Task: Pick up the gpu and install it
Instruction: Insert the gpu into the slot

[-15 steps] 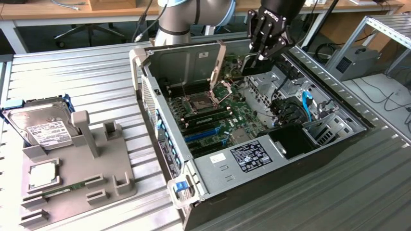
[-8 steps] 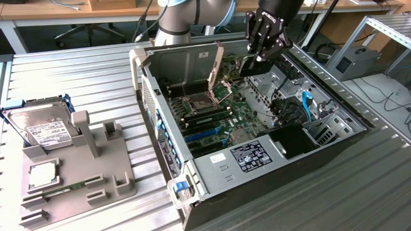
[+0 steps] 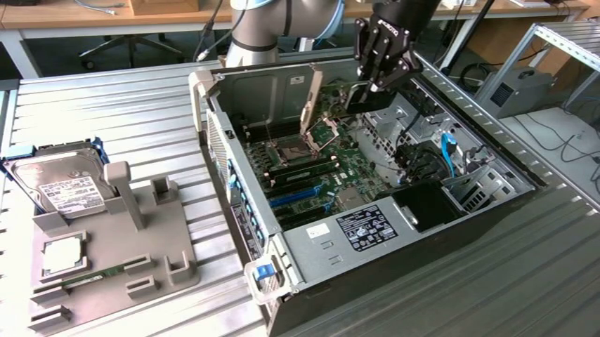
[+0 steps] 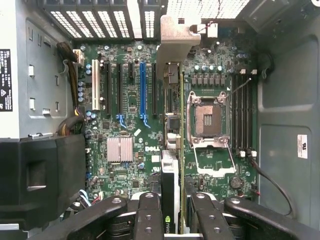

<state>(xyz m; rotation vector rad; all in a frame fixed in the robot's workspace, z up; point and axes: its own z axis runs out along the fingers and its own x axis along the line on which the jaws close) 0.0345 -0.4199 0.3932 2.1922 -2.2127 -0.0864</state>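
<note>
My gripper (image 3: 377, 86) hangs inside the open computer case (image 3: 246, 210) and is shut on the gpu (image 3: 369, 100), a dark card held on edge over the motherboard (image 3: 352, 175). In the wrist view the gpu (image 4: 171, 165) runs edge-on out from between my black fingers (image 4: 149, 215). Its silver end bracket (image 4: 176, 37) points at the vented rear wall. The card lines up with a black expansion slot (image 4: 154, 87) between the blue slot (image 4: 142, 90) and the cpu socket (image 4: 207, 120). I cannot tell whether its lower edge touches the slot.
A grey holder tray (image 3: 140, 242) at the exterior view's left carries a silver hard drive (image 3: 61, 186), a cpu chip (image 3: 61, 256) and a green RAM stick (image 3: 89, 275). Inside the case are a black shroud (image 4: 40, 175), cable bundles (image 4: 70, 125) and a silver heatsink (image 4: 120, 149).
</note>
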